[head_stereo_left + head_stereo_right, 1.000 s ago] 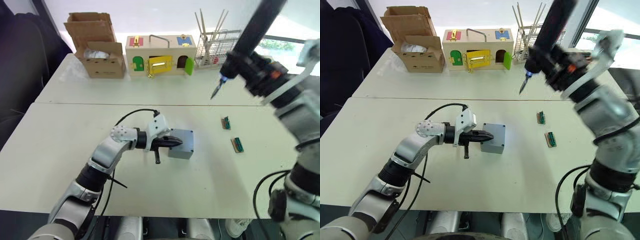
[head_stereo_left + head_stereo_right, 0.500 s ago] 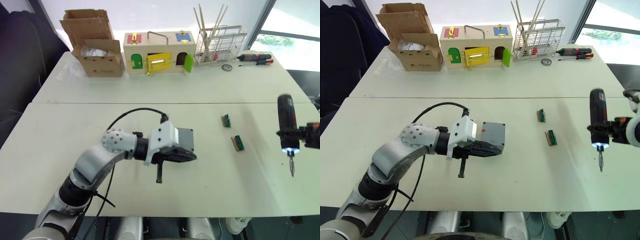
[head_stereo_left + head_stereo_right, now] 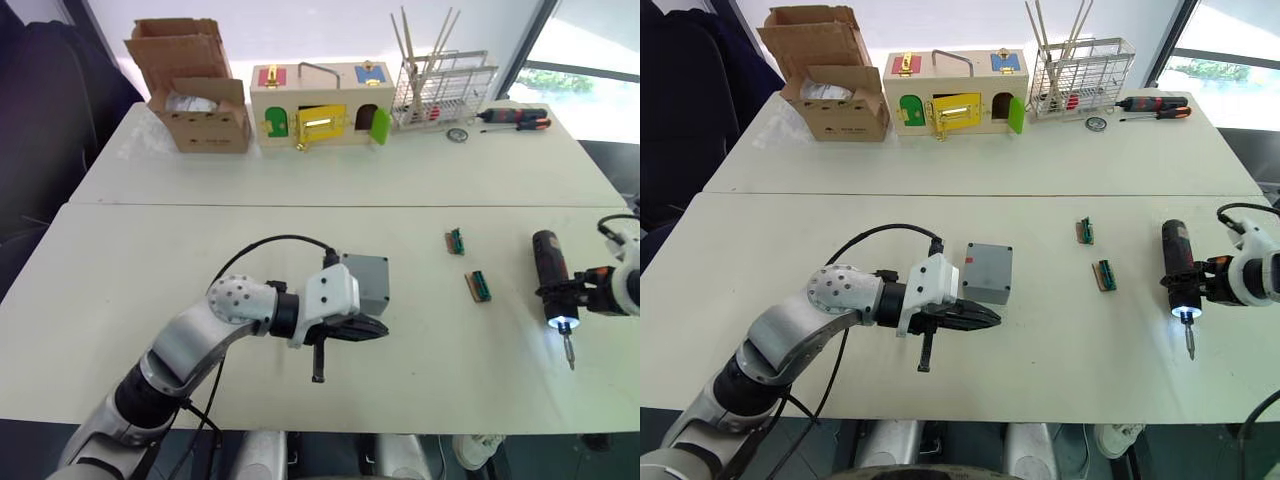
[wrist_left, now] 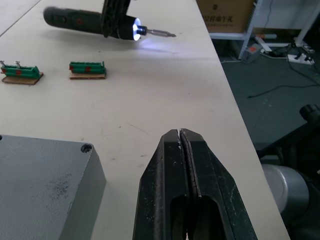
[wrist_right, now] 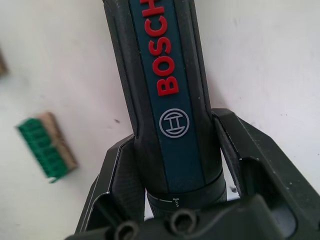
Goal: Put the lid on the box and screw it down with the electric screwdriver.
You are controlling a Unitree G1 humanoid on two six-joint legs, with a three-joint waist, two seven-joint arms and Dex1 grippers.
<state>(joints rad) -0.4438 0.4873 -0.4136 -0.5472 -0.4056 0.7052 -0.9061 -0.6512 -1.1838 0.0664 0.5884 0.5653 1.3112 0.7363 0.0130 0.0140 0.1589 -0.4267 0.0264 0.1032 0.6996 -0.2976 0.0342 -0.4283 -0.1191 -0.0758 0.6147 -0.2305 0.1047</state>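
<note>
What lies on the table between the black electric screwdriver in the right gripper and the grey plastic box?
Two small green terminal blocks lie between the black electric screwdriver, gripped by the right gripper, and the grey plastic box.

The box (image 4: 45, 180) is matt grey plastic, its top faintly scuffed. The electric screwdriver (image 5: 167, 100) has a black rubbery-looking grip, a smooth dark panel with red lettering, and a bright metal bit. The table (image 3: 140, 270) is smooth, matt cream.

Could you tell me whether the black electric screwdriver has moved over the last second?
Yes. The black electric screwdriver came down from near the wire rack to the table, right of the green connectors.
</note>
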